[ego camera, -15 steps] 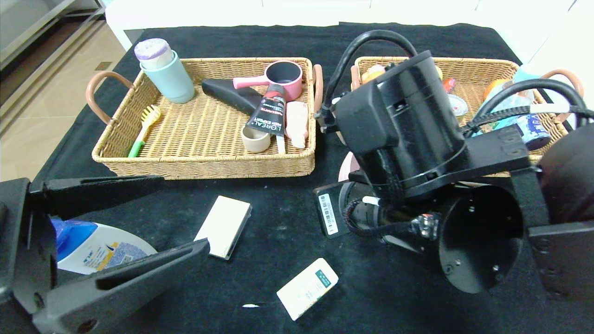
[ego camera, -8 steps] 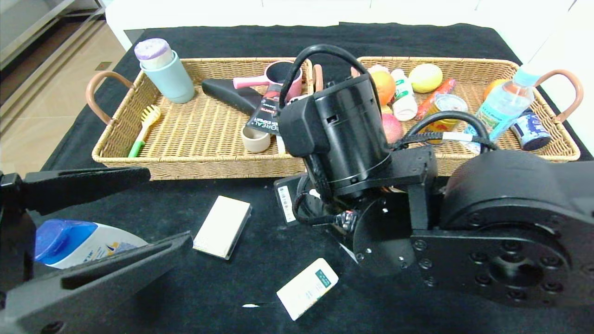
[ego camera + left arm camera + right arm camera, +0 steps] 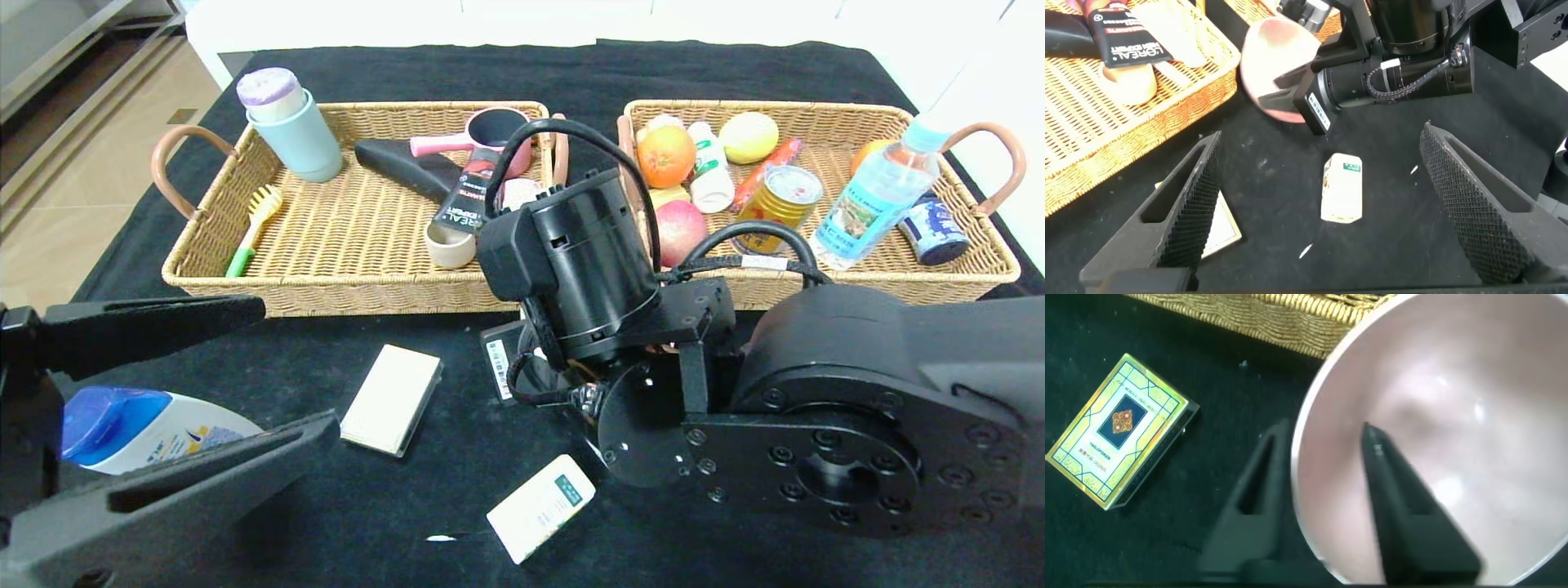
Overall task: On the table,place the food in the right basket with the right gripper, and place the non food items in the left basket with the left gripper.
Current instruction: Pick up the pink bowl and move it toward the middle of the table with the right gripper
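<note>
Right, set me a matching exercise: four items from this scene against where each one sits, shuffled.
Things:
1. pink bowl
2. gold can
3. white packet
4. cream box

Places:
A. inside the right basket
B. on the cloth, just in front of the left basket
C. rim between the jaws of the right gripper
D. on the cloth, nearest the robot

Pairs: 1-C, 2-A, 3-D, 4-B

- Pink bowl (image 3: 1437,449): rim sits between right gripper (image 3: 1327,502) fingers, one inside, one outside.
- White packet (image 3: 1342,189), green label: flat on black cloth, between left gripper (image 3: 1331,204) fingers.
</note>
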`<action>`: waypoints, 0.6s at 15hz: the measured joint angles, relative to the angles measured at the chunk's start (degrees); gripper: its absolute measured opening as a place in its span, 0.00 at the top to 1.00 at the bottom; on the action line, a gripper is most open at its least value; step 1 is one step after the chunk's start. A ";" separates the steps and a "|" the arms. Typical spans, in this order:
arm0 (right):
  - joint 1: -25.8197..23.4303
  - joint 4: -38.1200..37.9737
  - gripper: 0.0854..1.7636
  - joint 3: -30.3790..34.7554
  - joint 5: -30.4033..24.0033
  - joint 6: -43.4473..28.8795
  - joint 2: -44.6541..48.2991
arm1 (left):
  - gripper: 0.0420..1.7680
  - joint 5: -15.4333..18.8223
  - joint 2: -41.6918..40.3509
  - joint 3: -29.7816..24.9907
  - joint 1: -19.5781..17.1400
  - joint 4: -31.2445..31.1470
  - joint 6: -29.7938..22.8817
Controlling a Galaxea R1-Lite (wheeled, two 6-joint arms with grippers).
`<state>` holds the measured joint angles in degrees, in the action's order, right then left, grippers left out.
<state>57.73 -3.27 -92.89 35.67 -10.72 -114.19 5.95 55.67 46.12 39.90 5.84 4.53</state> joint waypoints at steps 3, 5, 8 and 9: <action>0.09 0.02 0.44 -0.05 -0.04 -0.09 0.72 | 0.03 0.00 0.09 -0.10 0.00 0.06 0.00; 0.41 -0.23 0.35 0.01 0.49 -0.30 1.87 | 0.03 0.00 0.28 -0.21 0.00 0.09 0.00; 0.84 -0.45 0.25 1.85 0.63 -0.48 4.46 | 0.03 0.00 0.57 -0.39 0.00 0.09 0.01; 1.13 -0.48 0.22 2.77 0.63 -0.48 5.47 | 0.03 0.02 0.68 -0.41 0.00 0.09 0.01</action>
<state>58.87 -3.74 -90.13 36.30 -11.19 -108.72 5.97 56.36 45.70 39.90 5.92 4.55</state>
